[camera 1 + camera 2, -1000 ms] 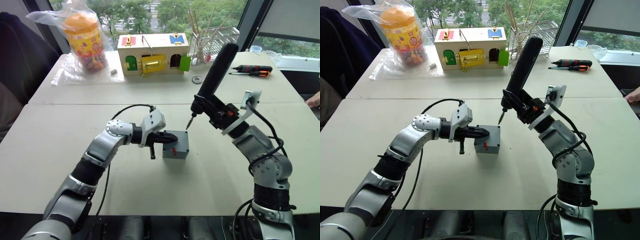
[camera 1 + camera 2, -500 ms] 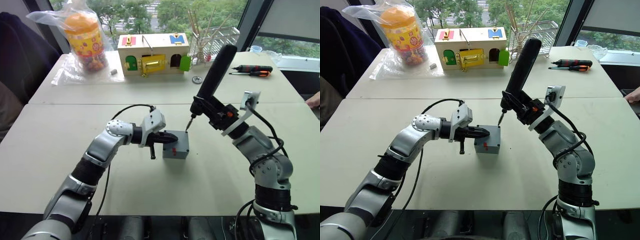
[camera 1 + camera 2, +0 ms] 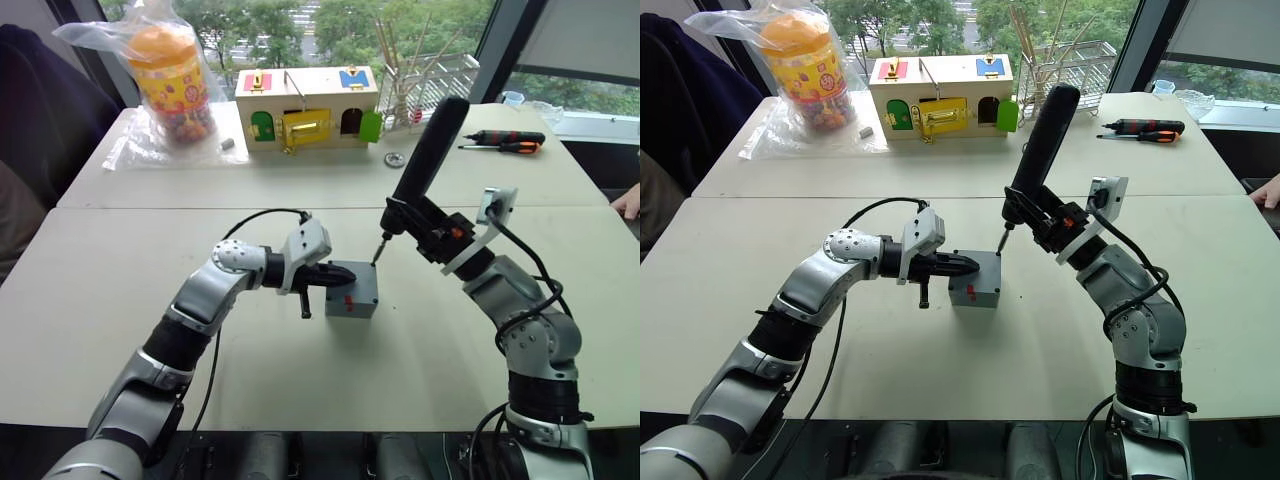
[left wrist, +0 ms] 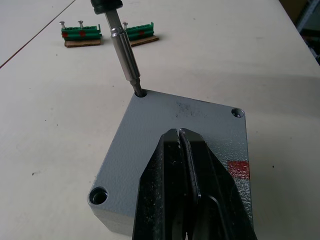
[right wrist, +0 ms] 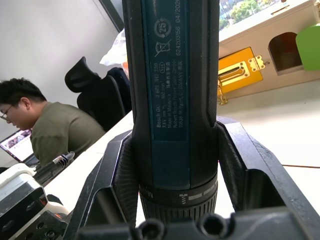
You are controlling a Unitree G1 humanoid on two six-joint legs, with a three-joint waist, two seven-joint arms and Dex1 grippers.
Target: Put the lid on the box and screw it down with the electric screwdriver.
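Observation:
The grey box (image 3: pixel 356 300) with a red mark stands at the table's middle. The lid (image 4: pixel 195 112) lies on top of it, with screw holes at its corners. My left gripper (image 3: pixel 346 272) is shut, its fingers (image 4: pixel 170 165) lying flat across the lid. My right gripper (image 3: pixel 441 236) is shut on the electric screwdriver (image 3: pixel 427 160), which leans up and away to the right. Its metal bit (image 4: pixel 125 57) sits in the lid's far corner hole. In the right wrist view the two fingers (image 5: pixel 116 175) clamp the tool's dark blue body (image 5: pixel 172 100).
At the table's back stand a wooden box with coloured doors (image 3: pixel 305 105), a bagged snack jar (image 3: pixel 170 75), a wire rack (image 3: pixel 432 80) and hand screwdrivers (image 3: pixel 505 140). Green terminal blocks (image 4: pixel 107 35) lie beyond the box. A person (image 5: pixel 45 125) sits nearby; a hand (image 3: pixel 628 203) shows at the right edge.
The electric screwdriver has come down slightly, bringing its bit onto the lid's corner. My left gripper and the box have stayed in place.

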